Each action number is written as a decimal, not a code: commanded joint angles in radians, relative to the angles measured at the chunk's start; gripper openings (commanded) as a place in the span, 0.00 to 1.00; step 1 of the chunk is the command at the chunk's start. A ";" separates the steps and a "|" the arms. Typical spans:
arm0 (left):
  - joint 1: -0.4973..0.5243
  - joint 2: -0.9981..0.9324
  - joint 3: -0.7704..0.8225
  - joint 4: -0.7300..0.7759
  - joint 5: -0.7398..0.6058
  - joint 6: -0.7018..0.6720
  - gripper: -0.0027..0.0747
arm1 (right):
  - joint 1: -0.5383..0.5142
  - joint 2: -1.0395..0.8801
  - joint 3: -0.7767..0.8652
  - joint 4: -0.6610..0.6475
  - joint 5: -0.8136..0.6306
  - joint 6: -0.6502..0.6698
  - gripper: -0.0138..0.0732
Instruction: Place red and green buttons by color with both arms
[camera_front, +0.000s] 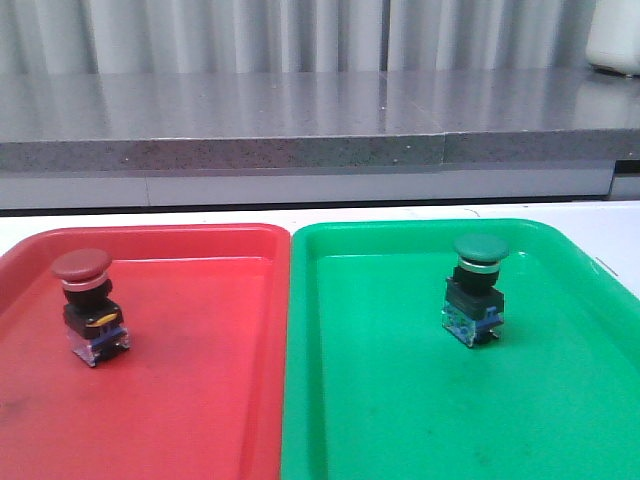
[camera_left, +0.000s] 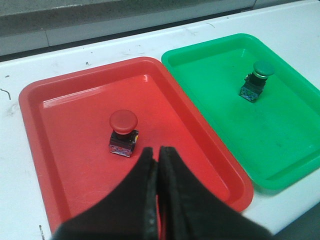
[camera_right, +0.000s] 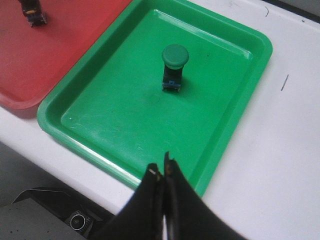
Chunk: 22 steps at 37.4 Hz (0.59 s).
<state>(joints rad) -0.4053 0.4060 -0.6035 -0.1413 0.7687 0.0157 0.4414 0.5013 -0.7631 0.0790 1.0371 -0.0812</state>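
Note:
The red button (camera_front: 90, 305) stands upright in the red tray (camera_front: 200, 400), toward its left side. It also shows in the left wrist view (camera_left: 123, 133). The green button (camera_front: 477, 288) stands upright in the green tray (camera_front: 400, 420). It also shows in the right wrist view (camera_right: 174, 66). My left gripper (camera_left: 158, 152) is shut and empty, raised above the red tray (camera_left: 60, 145) and apart from the red button. My right gripper (camera_right: 161, 171) is shut and empty, above the near rim of the green tray (camera_right: 100, 135). Neither gripper shows in the front view.
The two trays lie side by side on a white table (camera_right: 280, 150). A grey ledge (camera_front: 300, 120) runs along the back. The table's front edge and a dark base (camera_right: 50, 215) show in the right wrist view.

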 joint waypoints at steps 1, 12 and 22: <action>0.004 -0.020 -0.008 -0.015 -0.098 -0.006 0.01 | 0.001 0.004 -0.023 -0.002 -0.051 0.002 0.08; 0.286 -0.268 0.237 0.004 -0.307 -0.006 0.01 | 0.001 0.004 -0.023 -0.002 -0.050 0.002 0.08; 0.354 -0.383 0.444 0.111 -0.491 -0.093 0.01 | 0.001 0.004 -0.023 -0.002 -0.050 0.002 0.08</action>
<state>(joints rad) -0.0505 0.0424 -0.1636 -0.0734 0.4097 -0.0128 0.4414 0.5013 -0.7631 0.0790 1.0410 -0.0812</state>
